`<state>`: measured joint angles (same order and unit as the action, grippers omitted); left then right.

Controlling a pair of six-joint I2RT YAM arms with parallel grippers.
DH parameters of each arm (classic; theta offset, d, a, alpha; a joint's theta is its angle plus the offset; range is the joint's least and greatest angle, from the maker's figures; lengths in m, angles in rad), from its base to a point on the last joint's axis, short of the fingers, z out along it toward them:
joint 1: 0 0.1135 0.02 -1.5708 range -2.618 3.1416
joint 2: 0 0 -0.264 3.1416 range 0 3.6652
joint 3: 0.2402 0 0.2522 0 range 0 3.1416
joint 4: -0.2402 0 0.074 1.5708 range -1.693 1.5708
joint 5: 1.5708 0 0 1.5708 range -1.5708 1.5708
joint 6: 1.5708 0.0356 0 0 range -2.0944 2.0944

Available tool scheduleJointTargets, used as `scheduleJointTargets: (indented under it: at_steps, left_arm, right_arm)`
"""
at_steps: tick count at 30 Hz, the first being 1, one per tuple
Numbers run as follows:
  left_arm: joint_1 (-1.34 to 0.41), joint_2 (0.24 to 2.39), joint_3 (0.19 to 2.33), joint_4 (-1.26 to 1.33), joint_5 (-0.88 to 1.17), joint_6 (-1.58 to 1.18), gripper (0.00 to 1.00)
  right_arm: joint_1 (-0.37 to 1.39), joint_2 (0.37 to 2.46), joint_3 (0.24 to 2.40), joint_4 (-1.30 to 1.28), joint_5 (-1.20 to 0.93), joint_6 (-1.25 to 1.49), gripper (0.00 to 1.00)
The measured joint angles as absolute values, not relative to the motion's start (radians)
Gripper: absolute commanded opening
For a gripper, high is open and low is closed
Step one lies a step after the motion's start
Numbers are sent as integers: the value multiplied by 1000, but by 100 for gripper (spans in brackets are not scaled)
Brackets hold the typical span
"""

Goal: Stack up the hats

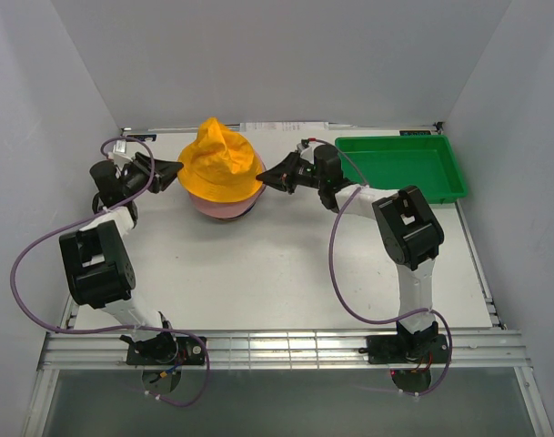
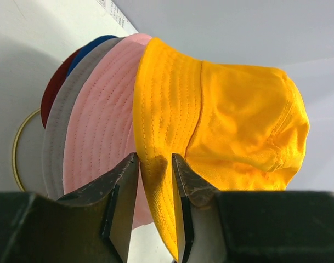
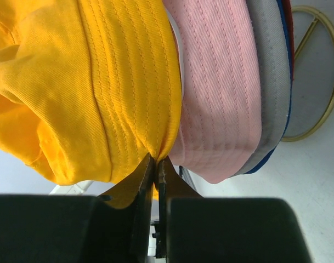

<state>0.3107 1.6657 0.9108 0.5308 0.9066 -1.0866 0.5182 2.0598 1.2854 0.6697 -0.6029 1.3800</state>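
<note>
The yellow-orange hat (image 1: 222, 164) sits on top of a stack at the back middle of the table, over the pink hat (image 1: 224, 208). In the left wrist view the yellow-orange (image 2: 227, 120), pink (image 2: 101, 126), grey (image 2: 60, 126), blue (image 2: 92, 46) and dark red (image 2: 54, 90) hats lie nested. My left gripper (image 1: 178, 169) is open, with the yellow brim loose between its fingers (image 2: 156, 164). My right gripper (image 1: 261, 178) is shut on the opposite side of the yellow brim (image 3: 156, 161). The pink (image 3: 221, 82) and grey (image 3: 268, 82) brims hang beside it.
A green plastic tray (image 1: 458, 177) stands at the back right, close behind my right arm. A thin gold wire ring (image 2: 18, 142) lies on the table under the stack, and it also shows in the right wrist view (image 3: 326, 82). Grey walls enclose the table.
</note>
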Motion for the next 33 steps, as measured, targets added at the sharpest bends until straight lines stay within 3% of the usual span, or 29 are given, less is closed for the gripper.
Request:
scheduleJointTargets:
  at_steps: [13, 21, 30, 33]
  left_arm:
    - [339, 1681, 910, 609, 928, -1163, 40]
    - [339, 1718, 896, 669, 954, -1207, 45]
    - [339, 1745, 871, 739, 975, -1256, 33]
    - [339, 1749, 858, 760, 981, -1273, 40]
  right_arm:
    - [518, 2062, 1345, 553, -606, 1292, 8]
    - [518, 2064, 1377, 498, -606, 1261, 8]
    - [518, 2066, 1393, 467, -606, 1245, 8]
    - [518, 2068, 1401, 461, -606, 1241, 8]
